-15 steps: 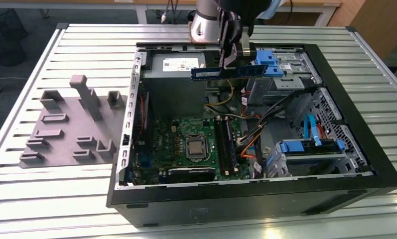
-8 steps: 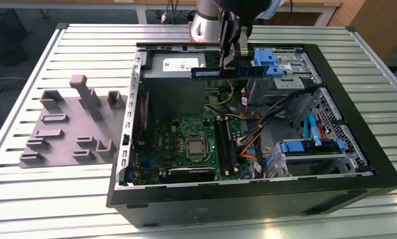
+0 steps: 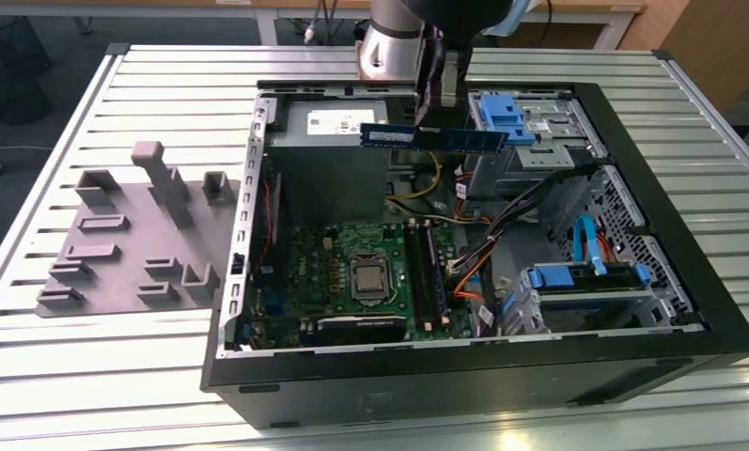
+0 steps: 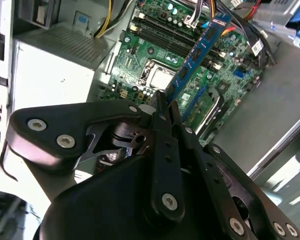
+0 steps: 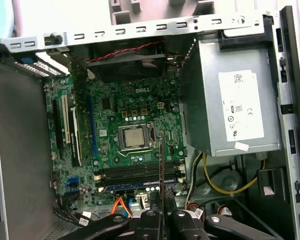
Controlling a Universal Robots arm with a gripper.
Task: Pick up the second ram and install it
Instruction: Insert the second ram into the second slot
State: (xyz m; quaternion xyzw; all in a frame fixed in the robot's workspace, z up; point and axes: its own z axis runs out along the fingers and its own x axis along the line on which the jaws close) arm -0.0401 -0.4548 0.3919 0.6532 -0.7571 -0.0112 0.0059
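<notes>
Second ram (image 3: 481,141) level between downward-pointing fingers (image 4: 160,145)

Slatted silver metal table (image 3: 161,85), grooves running lengthwise from exterior view's left to right. Black computer case (image 3: 475,381) lies on its side directly on slats, open face up, covering table's middle and exterior view's right. Grey fixture plate (image 3: 130,249) flat on slats just beside case, on exterior view's left; upright blocks on it. Contact between plate and case: cannot tell.
</notes>
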